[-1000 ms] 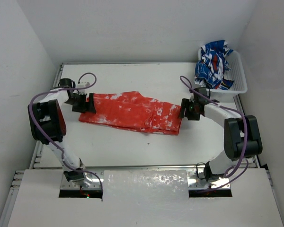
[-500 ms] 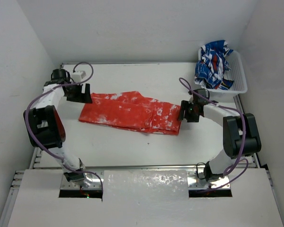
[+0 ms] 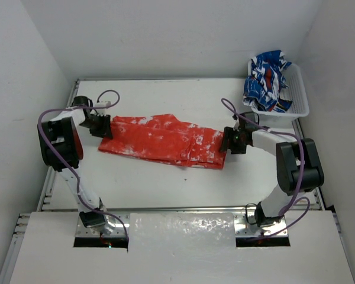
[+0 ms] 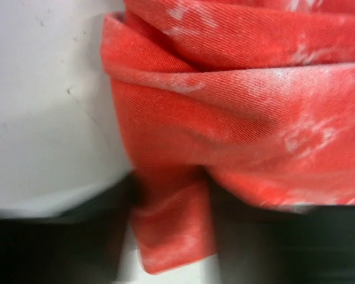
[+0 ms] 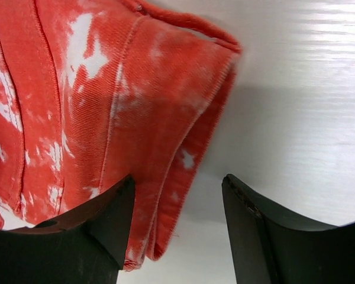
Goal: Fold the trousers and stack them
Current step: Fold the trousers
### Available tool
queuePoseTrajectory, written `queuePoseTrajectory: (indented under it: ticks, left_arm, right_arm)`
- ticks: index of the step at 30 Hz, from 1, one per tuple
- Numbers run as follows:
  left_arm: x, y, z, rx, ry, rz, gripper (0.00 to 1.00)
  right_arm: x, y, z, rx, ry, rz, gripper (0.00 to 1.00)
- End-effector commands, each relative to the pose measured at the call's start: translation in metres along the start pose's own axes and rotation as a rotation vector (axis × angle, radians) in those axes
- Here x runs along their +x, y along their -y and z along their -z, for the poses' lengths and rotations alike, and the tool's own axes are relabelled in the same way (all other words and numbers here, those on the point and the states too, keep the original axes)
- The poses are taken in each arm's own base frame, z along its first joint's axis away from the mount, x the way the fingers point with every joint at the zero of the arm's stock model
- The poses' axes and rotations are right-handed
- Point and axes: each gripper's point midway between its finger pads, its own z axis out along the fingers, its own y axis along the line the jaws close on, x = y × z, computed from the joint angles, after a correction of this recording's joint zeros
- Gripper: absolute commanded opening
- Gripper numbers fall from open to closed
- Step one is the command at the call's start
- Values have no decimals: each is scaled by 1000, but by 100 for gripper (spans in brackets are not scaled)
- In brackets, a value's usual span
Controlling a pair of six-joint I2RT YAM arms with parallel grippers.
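We see the trousers (image 4: 236, 118) bunched in red-orange folds at right, white table (image 4: 41, 118) at left, one flap lying between the blurred dark fingers (image 4: 47, 248) of our left gripper (image 4: 174, 254)

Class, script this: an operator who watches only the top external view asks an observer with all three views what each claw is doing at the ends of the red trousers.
Operator: Is the right claw shut on the trousers?
Observer: No. Its wrist view shows the fingers apart. The cloth's corner lies between them, and bare table shows beside one finger.
Operator: And the left claw?
Observer: Its wrist view shows a flap of cloth between its fingers. The blur hides whether they pinch it.
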Motion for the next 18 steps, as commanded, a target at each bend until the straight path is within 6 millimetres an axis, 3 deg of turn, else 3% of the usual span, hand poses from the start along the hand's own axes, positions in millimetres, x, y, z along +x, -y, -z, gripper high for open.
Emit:
queuePoseTrajectory:
  ticks: [1, 2, 3, 6, 10, 11, 13, 16, 18]
  left_arm:
    - [23, 10, -11, 91, -72, 34, 12]
    - [16, 12, -6, 99, -54, 29, 0]
    - [15, 12, 1, 102, -51, 36, 0]
    - [-15, -2, 41, 56, 48, 34, 0]
    - [-76, -34, 132, -127, 233, 16, 0]
    - [-80, -33, 145, -152, 237, 3, 0]
    - [-98, -21, 176, -175, 303, -54, 0]
    - [-123, 17, 207, -174, 375, -163, 0]
    - [-129, 64, 204, -130, 365, -267, 0]
  right_arm:
    - [-2, -17, -9, -56, 4, 16, 59]
    - [1, -22, -10, -60, -5, 29, 59]
    - [0, -25, -12, -63, -8, 34, 59]
    - [-2, -39, -17, -83, -16, 64, 58]
    - [-9, -65, -27, -116, -30, 124, 57]
    - [-10, -70, -28, -126, -31, 133, 57]
    - [-19, -85, -30, -160, -20, 151, 57]
    - [-24, -108, -36, -208, -32, 189, 57]
    - [-26, -121, -40, -237, -44, 207, 57]
